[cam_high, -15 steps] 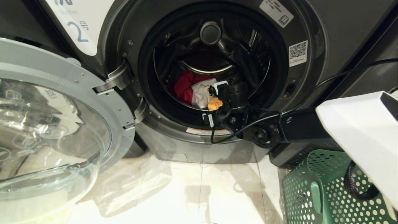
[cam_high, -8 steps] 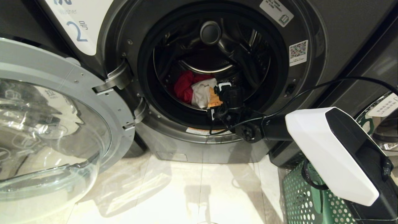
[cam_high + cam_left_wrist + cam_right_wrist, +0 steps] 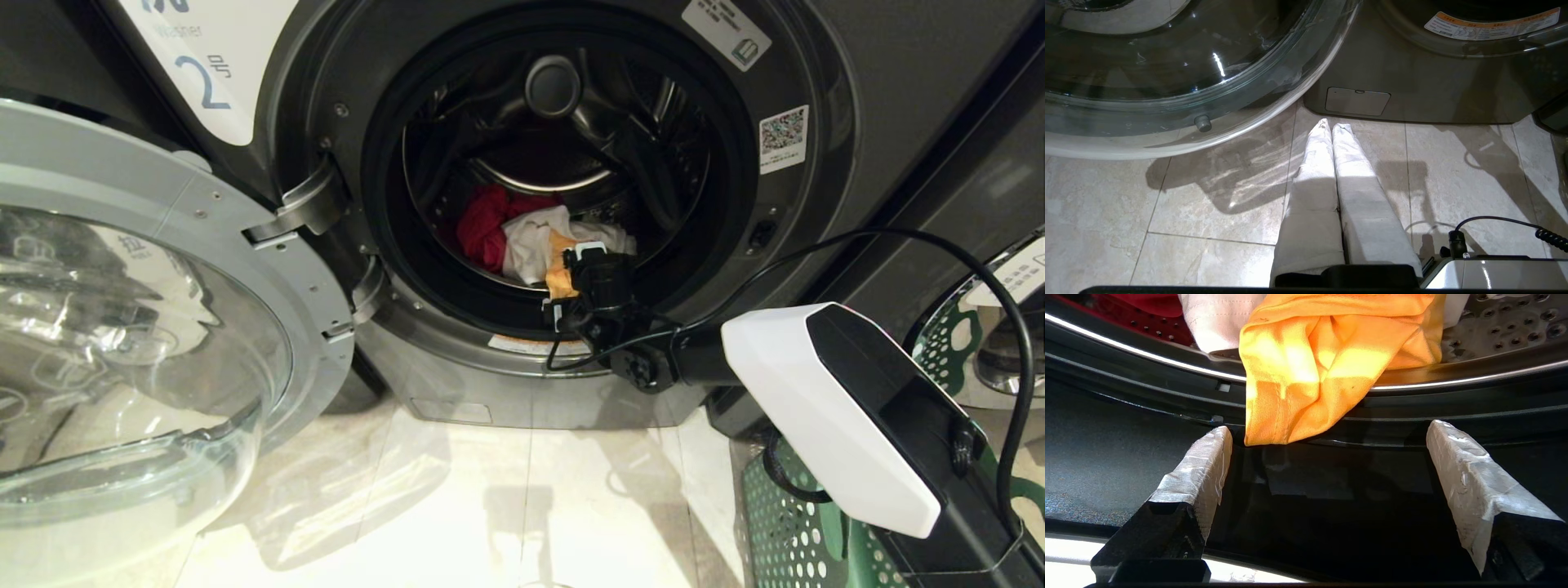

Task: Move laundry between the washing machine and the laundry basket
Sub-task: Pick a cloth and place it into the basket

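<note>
The right gripper [image 3: 1329, 433] stood with its jaws spread wide and empty at the lower lip of the washing machine [image 3: 824, 73], just short of the yellow-orange garment [image 3: 1327, 359] spilling over the drum's front edge. Red [image 3: 483, 224] and white [image 3: 531, 241] garments lay behind. The green laundry basket [image 3: 788, 531] sat on the pale tiled floor [image 3: 506, 498] at the machine's right corner. The left gripper [image 3: 1331, 126] hung closed above the tiles.

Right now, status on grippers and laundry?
Right gripper open at the drum lip, empty. Left gripper shut, parked over floor. Yellow-orange garment draped over the rim, untouched. Nothing blocking.
</note>
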Robot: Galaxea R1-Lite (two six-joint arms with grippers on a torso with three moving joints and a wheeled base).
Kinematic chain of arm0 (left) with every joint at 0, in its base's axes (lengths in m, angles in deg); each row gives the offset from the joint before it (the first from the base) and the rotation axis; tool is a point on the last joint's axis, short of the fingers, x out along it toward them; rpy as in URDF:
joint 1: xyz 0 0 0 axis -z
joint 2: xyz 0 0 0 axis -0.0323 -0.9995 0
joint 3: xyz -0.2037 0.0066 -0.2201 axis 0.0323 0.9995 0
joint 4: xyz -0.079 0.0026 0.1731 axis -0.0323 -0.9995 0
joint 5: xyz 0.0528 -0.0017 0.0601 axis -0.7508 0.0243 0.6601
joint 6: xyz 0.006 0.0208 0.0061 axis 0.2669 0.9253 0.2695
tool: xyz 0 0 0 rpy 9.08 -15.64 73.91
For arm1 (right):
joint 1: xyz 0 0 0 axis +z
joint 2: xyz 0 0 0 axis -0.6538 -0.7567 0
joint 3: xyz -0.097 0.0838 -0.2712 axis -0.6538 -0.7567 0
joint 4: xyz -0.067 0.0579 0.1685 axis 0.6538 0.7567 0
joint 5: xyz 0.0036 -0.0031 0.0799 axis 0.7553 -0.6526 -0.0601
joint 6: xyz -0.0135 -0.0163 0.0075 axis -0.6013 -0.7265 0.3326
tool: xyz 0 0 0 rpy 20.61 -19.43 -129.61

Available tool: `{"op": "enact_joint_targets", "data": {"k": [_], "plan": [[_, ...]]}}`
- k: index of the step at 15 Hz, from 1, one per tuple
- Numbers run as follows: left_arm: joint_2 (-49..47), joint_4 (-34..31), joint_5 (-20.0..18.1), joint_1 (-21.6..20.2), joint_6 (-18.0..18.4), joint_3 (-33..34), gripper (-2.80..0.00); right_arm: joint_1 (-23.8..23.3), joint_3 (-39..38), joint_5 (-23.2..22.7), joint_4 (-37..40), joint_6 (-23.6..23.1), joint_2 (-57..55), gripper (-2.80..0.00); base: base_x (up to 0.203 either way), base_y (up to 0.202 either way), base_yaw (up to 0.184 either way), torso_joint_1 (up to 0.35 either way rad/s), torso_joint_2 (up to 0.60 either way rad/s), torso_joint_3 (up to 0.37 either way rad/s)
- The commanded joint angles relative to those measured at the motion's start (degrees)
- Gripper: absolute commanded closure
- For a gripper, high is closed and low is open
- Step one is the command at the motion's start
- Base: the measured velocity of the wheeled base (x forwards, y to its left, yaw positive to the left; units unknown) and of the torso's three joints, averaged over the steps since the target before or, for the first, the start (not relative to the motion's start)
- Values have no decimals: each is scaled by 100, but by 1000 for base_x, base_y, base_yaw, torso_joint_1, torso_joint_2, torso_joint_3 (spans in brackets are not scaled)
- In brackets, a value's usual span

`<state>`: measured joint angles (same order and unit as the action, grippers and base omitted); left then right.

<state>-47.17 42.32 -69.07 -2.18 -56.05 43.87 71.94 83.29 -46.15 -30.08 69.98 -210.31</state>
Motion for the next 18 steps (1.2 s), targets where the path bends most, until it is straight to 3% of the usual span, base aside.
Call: {"op": "enact_joint_targets", "data": {"k": [1,5,6,7,18], "plan": [[6,-2,1,2,-2,1,0,9,-2,-68,-5,-2,-17,-280,0,0,0,0,0,0],[6,-2,1,-2,-2,1,0,9,-2,-101,-5,-20,-81,-280,0,0,0,0,0,0],[6,-2,1,-2,-2,1,0,9,-2,-101,-5,-20,-72,-216,0,0,0,0,0,0],[6,-2,1,6,-2,1,0,9,-2,-101,-5,-11,-72,0,0,0,0,0,0,0],[6,-2,1,-2,-2,1,0,13,-2,-102,-6,-40,184,0,0,0,0,0,0,0]]}}
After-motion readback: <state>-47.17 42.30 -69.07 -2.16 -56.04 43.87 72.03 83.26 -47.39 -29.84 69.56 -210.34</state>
